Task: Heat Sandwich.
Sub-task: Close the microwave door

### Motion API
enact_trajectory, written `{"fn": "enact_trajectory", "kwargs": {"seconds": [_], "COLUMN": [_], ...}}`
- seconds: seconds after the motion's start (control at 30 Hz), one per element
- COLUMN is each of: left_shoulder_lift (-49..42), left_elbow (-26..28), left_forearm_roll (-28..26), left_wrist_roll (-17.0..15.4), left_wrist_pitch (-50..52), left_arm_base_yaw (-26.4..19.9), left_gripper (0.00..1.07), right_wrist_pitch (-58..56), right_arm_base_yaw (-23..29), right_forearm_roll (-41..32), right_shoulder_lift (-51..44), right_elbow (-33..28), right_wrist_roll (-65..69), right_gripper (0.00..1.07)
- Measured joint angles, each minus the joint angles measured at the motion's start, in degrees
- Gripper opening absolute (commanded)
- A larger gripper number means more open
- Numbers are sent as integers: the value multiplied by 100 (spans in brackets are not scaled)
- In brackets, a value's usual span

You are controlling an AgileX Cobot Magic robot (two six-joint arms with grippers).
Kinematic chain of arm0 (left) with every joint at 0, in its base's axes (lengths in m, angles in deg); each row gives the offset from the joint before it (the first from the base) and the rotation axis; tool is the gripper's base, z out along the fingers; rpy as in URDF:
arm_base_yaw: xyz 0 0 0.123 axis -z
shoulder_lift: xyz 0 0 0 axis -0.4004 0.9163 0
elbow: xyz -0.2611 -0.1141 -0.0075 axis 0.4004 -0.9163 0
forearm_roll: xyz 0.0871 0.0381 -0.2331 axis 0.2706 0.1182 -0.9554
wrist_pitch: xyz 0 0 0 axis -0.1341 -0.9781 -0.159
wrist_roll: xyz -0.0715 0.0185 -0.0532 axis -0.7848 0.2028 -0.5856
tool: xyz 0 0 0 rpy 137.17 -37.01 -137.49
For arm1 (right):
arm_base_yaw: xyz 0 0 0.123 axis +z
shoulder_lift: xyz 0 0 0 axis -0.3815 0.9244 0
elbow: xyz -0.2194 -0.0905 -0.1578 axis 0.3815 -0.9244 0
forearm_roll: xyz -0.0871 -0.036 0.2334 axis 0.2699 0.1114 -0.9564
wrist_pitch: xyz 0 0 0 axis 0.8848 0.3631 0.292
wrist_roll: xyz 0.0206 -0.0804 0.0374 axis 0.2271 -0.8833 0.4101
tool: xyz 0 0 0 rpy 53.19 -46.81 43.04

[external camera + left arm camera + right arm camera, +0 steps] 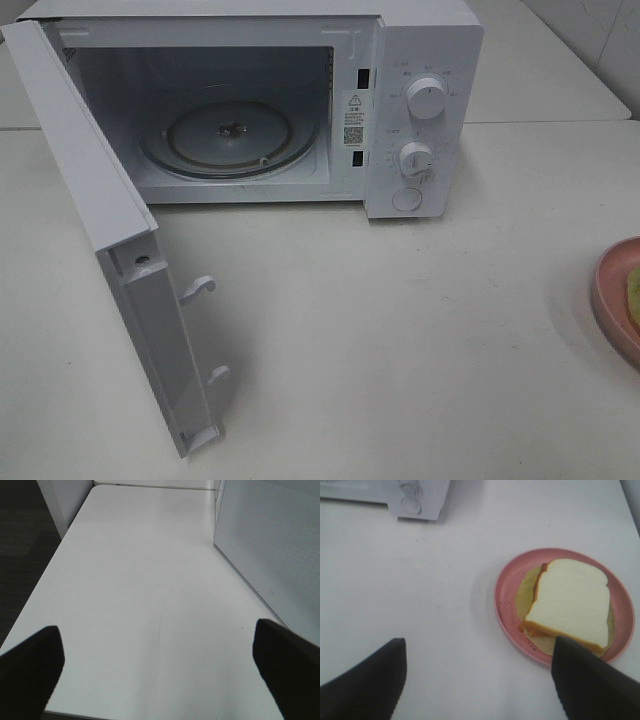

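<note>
On the smooth, matte white table [400, 330] stood a boxy white microwave [425, 110] with its door [110, 250] swung fully out toward the camera, two hooked plastic latches jutting from the door's inner edge. Inside the pale cavity lay a round, clear glass turntable [228, 140] with raised concentric rings and a small hub at its centre; nothing rested on it. The control panel carried two ribbed round knobs, one above the other, with a flat round button under them. At the far right edge of the high view a curved sliver of a round pink plate [612, 300] showed, well apart from the microwave. The right wrist view showed that plate [507, 610] whole: a shallow, glossy dish with a low rim, holding the sandwich [570, 602], a thick slice of soft white bread with a tan crust, an orange-red edge at its side and a yellowish-green layer spreading out beneath it, narrower than the dish. The right gripper [480, 680] hovered above the table just beside the plate, its dark, blunt fingers set wide and grasping nothing. The left gripper [160, 665] also stood wide and empty over bare tabletop, with the perforated grey face of the door [270, 545] alongside it.
</note>
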Motion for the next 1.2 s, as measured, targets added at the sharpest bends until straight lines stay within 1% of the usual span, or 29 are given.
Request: {"fn": "enact_trajectory", "kwargs": {"seconds": [0.17,0.27,1.2], "left_shoulder_lift": [0,0,0], "left_elbow": [0,0,0], "left_forearm_roll": [0,0,0], "left_wrist_roll": [0,0,0], "left_wrist_pitch": [0,0,0], "left_arm_base_yaw": [0,0,0], "left_gripper": [98,98,98], "right_wrist_pitch": [-11,-29,-29], "right_arm_base_yaw": [-292,-384,-384], "right_forearm_roll": [-6,-17,-40], "right_shoulder_lift": [-504,-619,-619], "right_elbow": [0,0,0], "right_wrist_roll": [-40,-69,-74], "right_gripper": [76,76,76]}}
